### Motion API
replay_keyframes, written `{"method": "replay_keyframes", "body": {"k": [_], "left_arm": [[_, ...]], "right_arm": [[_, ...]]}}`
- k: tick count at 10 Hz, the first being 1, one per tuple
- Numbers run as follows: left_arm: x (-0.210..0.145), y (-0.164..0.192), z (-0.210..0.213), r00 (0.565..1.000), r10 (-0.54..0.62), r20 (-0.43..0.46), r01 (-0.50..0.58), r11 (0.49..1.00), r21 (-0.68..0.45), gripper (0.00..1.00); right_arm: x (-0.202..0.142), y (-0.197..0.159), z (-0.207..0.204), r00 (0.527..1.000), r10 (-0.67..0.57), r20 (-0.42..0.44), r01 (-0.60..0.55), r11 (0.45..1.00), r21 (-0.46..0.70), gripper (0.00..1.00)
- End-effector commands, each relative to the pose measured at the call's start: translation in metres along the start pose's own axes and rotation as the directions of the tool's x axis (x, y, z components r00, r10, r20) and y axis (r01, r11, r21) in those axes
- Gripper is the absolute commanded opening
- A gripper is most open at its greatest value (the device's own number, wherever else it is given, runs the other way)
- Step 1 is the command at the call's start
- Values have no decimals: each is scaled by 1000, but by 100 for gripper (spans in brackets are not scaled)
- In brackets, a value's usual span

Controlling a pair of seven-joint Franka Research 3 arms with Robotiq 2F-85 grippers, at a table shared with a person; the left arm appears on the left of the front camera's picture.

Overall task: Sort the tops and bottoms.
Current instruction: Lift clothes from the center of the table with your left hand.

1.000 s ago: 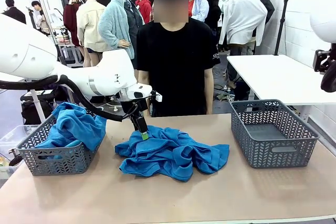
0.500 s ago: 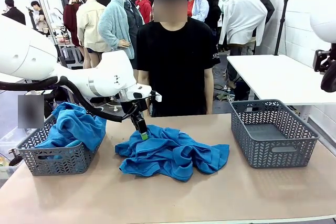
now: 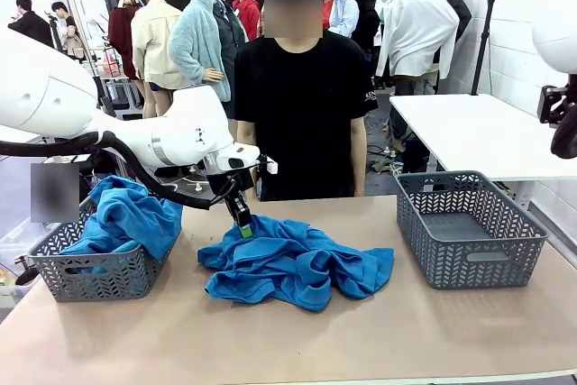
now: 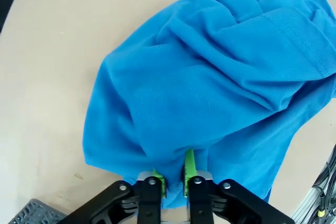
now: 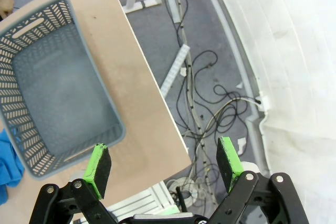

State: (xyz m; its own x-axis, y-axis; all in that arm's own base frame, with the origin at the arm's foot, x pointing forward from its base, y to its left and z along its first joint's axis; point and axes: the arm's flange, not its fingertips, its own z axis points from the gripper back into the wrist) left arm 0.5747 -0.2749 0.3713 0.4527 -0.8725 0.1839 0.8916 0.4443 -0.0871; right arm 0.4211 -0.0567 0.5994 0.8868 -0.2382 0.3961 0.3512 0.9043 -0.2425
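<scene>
Tan surface (image 3: 180, 340): crumpled bright blue cloth shirt (image 3: 297, 263) heaped at middle, beside grey plastic basket (image 3: 86, 279). Left end effector (image 4: 173, 179), spread second ago, now pinching shirt's far-left fold; grasp looks made, lift likely next. Right end effector (image 5: 164, 165) spread, idle.

This looks like a robot laboratory: a white robot arm (image 3: 171, 140) reaches over a plain table (image 3: 451, 340), and loose cables (image 5: 190, 103) lie on the grey floor (image 5: 205, 40) beside it.

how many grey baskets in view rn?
2. The left basket, on the robot's left, holds blue clothing; the right basket sits on its right. None seem hidden.
</scene>
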Motion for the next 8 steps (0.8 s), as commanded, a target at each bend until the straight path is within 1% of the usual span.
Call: {"method": "replay_keyframes", "body": {"k": [1, 2, 3, 4, 5, 6, 7, 8], "left_arm": [[-5, -4, 12, 998, -57, 36, 58, 998, -22, 0], [-4, -8, 20, 997, -66, 51, 68, 997, -25, 0], [-3, -19, 39, 994, -89, 66, 90, 996, -20, 0], [-1, -30, 60, 994, -85, 74, 86, 996, -1, 0], [2, -41, 84, 992, -90, 86, 86, 995, 49, 0], [6, -53, 110, 989, -120, 90, 113, 990, 79, 0], [14, -67, 133, 984, -161, 71, 148, 976, 159, 0], [21, -84, 156, 978, -200, 65, 185, 964, 189, 0]], "right_arm": [[1, 1, 1, 1000, -19, -9, 19, 1000, -2, 100], [1, 1, 1, 1000, -19, -9, 19, 1000, -2, 100], [1, 1, 1, 1000, -19, -9, 19, 1000, -2, 100], [1, 1, 1, 1000, -19, -9, 19, 1000, -2, 100], [1, 1, 1, 1000, -19, -9, 19, 1000, -2, 100], [1, 1, 1, 1000, -19, -9, 19, 1000, -2, 100], [1, 1, 1, 1000, -19, -9, 19, 1000, -2, 100], [1, 1, 1, 1000, -19, -9, 19, 1000, -2, 100]]}}
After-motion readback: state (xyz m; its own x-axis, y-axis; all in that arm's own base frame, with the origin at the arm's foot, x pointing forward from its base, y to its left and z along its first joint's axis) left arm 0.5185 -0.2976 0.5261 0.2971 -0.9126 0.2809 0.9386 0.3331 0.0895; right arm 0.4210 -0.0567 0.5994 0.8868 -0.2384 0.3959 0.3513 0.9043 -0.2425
